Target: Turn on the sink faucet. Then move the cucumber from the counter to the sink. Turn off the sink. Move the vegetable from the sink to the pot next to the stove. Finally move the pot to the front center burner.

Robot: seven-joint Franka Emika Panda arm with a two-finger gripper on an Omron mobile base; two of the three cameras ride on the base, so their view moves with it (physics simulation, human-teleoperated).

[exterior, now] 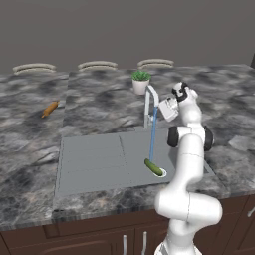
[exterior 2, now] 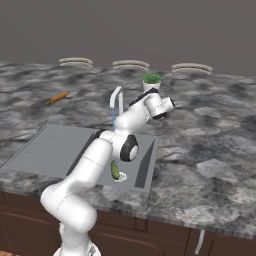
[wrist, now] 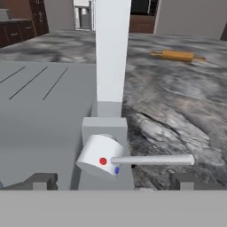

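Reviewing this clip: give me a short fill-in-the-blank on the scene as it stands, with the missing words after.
1. Water from the sink faucet is ____.
2. The cucumber lies in the ____.
3. The gripper, in front of the faucet's lever, is ____.
4. Behind the faucet stands a potted plant in a ____ pot.

Missing words: running; sink; open; white

1. The white arm rises from the lower right of the left base view and bends at the middle.
2. Its hand sits in the upper middle of that view.
3. The gripper (wrist: 113, 181) has its two dark finger tips (wrist: 41, 181) far apart at the bottom of the hand view.
4. It holds nothing.
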